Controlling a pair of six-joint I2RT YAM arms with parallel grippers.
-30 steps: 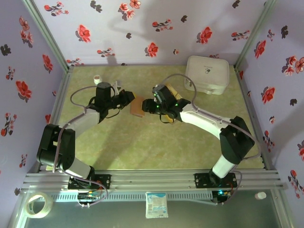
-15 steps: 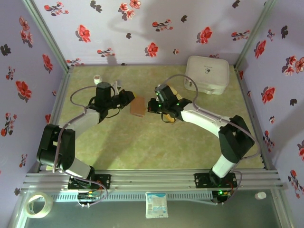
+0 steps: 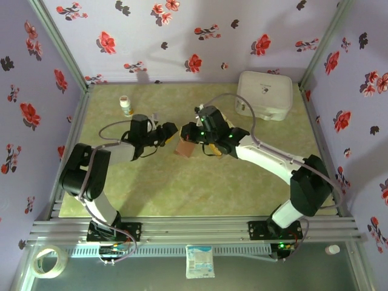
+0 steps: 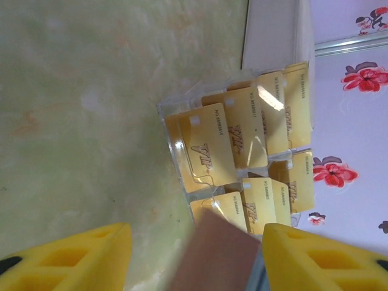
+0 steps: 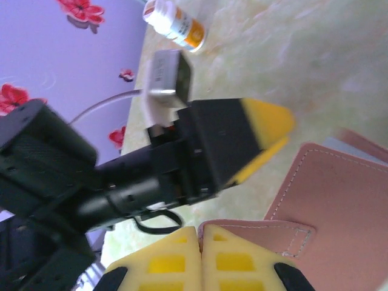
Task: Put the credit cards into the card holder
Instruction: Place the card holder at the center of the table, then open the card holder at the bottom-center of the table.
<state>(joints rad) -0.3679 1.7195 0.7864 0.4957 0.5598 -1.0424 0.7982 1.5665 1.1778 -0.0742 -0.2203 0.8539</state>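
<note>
Left wrist view: the credit cards [image 4: 233, 136] sit fanned in a clear tray [image 4: 167, 115], several overlapping. None has been lifted. The card holder [image 4: 215, 251] lies just in front of the tray, between the fingers of your left gripper [image 4: 195, 242]. Those fingers stand well apart and grip nothing.

Right wrist view: your right gripper [image 5: 200, 239] has its pads pressed together at the edge of the holder's flap. You cannot tell whether leather is pinched between them. The holder looks part opened, with a stitched pocket showing and no card in it.

Judgement: the task is at the start. You are preparing the holder and no card is loaded yet, so every card is still to do.

Surroundings: a pill bottle [image 5: 176, 24] lies toward the table's [image 3: 182, 188] far left and a white box [image 3: 265, 95] sits at the far right. Both are well clear of the work.

Obstacles: both wrists crowd the same spot mid-table, nose to nose. The tray sits close beside the right arm, so reaching the cards means backing one arm off first. The tray walls may hamper a flat pick.
</note>
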